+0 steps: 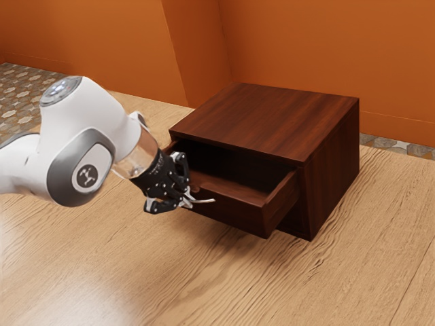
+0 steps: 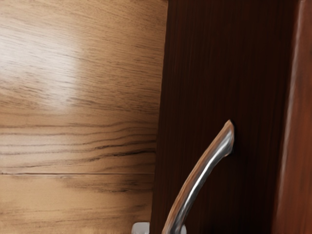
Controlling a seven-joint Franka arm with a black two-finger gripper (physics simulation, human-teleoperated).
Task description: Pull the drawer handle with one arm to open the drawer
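Just under the hand, the wrist view shows a curved silver handle (image 2: 202,180) bolted to the dark, fine-grained drawer (image 2: 219,73) front, with pale counter (image 2: 73,97) beside it. The exterior view adds the black jaws clenched on the handle at centre left. The drawer stands partly out of its cabinet (image 1: 272,119), and the white arm (image 1: 75,146) reaches in from the left edge.

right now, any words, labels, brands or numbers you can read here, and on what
None: no readable text.
The arm bears a round dark emblem: a sign, no letters or numbers.
The cabinet, drawer and handle carry no writing.
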